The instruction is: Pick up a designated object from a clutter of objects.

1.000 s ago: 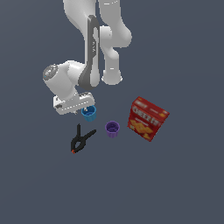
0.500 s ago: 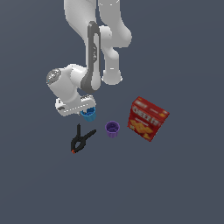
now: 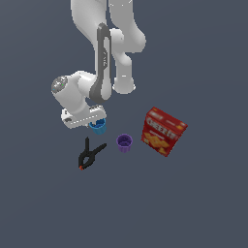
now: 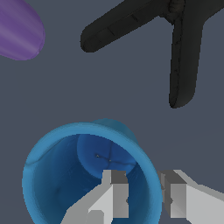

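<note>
The blue cup [image 3: 98,127] stands upright just under my hand in the exterior view. In the wrist view the blue cup [image 4: 83,175] shows its open mouth. My gripper [image 4: 145,192] straddles the cup's rim, one finger [image 4: 116,192] inside the cup and the other finger [image 4: 175,197] outside. The jaws are drawn close together on the wall. In the exterior view the hand hides my gripper [image 3: 95,121]. The purple cup [image 3: 124,143] stands to the exterior view's right of the blue one, and the black clamp [image 3: 90,155] lies below it.
The red Cheez-It box [image 3: 163,131] lies at the exterior view's right, apart from the cups. In the wrist view the black clamp [image 4: 175,43] and the purple cup [image 4: 17,30] are close beyond the blue cup. The floor is plain grey.
My hand has shifted a little toward the exterior view's right over the blue cup. The cup, clamp, purple cup and box have stayed where they were.
</note>
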You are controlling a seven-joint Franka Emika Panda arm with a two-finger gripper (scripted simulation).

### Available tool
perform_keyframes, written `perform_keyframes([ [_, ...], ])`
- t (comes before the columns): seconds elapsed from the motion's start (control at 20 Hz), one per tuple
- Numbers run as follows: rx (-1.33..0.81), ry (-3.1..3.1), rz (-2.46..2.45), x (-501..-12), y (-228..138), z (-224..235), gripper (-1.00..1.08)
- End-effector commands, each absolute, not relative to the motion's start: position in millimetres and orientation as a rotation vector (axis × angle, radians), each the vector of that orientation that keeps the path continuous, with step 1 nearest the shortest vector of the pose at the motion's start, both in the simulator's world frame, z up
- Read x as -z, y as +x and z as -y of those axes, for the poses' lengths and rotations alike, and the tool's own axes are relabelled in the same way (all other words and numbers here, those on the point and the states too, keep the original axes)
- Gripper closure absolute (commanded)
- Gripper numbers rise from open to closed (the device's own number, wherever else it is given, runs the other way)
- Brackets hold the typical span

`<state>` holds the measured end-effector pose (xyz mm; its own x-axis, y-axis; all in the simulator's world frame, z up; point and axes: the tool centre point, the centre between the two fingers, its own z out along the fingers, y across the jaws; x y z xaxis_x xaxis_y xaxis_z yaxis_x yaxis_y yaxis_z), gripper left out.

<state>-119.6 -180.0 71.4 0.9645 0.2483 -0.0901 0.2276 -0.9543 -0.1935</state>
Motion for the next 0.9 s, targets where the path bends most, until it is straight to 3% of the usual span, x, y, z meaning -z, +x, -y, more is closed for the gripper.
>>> perform_keyframes([
  [0.0, -0.168, -2.933, 0.358, -74, -119, 179, 1.08],
  [0.4, -0.169, -2.934, 0.358, -104, -109, 164, 1.08],
  [0.85, -0.171, -2.936, 0.358, -179, -87, 128, 1.08],
])
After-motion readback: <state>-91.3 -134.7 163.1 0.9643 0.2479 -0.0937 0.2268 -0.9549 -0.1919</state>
